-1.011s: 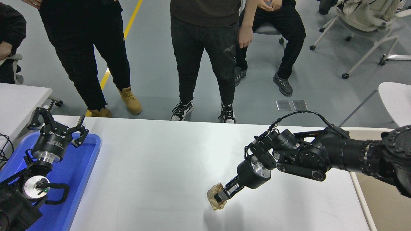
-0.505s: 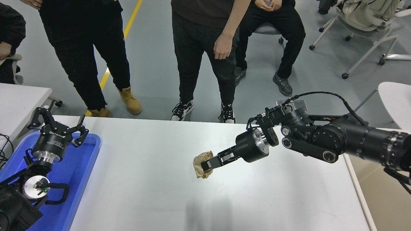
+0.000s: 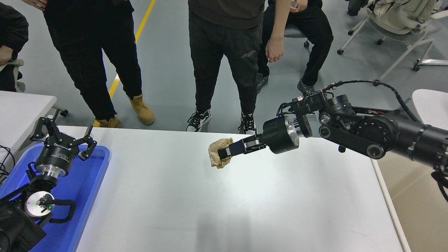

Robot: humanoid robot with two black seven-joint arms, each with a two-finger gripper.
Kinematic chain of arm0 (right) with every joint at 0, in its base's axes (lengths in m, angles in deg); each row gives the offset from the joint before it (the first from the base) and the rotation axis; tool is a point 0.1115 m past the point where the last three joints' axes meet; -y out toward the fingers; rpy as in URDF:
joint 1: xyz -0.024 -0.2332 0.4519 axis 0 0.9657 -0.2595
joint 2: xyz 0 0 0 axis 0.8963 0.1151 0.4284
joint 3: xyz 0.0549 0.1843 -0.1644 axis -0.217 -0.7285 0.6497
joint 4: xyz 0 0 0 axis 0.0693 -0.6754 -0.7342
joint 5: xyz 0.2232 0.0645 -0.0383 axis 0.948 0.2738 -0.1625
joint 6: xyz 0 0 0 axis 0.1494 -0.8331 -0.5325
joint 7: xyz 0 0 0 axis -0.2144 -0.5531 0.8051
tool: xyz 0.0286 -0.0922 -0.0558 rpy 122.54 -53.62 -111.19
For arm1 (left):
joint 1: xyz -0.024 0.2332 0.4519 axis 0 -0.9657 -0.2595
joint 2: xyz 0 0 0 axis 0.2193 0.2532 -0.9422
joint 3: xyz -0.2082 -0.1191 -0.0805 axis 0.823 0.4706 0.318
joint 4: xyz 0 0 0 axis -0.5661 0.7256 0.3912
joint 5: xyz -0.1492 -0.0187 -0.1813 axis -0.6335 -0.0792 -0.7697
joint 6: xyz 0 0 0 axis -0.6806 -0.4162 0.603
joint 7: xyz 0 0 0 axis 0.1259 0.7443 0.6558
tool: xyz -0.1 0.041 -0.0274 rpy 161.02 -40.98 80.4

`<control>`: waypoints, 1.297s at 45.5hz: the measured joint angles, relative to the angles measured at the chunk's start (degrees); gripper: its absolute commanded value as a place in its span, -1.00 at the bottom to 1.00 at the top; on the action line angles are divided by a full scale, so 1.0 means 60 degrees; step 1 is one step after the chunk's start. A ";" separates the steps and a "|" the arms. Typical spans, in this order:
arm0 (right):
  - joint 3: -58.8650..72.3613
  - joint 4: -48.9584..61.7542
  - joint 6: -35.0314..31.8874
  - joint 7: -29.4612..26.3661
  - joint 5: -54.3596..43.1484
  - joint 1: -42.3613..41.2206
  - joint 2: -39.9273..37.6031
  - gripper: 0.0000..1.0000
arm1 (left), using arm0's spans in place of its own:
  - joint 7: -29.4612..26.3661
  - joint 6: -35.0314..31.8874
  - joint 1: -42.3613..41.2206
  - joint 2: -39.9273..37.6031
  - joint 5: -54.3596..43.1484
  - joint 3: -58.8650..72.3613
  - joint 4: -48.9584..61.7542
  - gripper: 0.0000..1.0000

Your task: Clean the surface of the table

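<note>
Grey workshop floor with a yellow line, a few people standing at the far side, and the big white counter (image 3: 168, 196) filling the near half of the shot. It's a smooth, hard, flat top, so nothing to grab there, you just rub across it, and it looks slick enough that a wad should glide with light pressure.

The blue tray (image 3: 87, 182) sits at the left edge with the parked left tool (image 3: 61, 140) over it, fingers spread apart.

The right tool (image 3: 224, 153) reaches in from the right, clamped on a crumpled brown paper wad (image 3: 218, 156) over the far middle of the counter. Paper's soft and light, crushes easily, so I'd say a firm pinch through the bulk is right.

Writing: the left wrist has a small white brand mark, too tiny to read.
</note>
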 measured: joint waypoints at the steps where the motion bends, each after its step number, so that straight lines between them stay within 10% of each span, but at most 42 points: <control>1: -0.0047 0.0014 -0.0006 -0.0001 0.0061 -0.0013 -0.0024 -1.00 | 0.0000 0.0000 0.0000 0.0000 0.0000 0.0000 0.0000 1.00; 59: -0.0519 0.8424 0.0469 -0.0078 0.7353 0.0517 -0.1233 -1.00 | 0.0000 0.0000 0.0000 0.0000 0.0000 0.0000 0.0000 1.00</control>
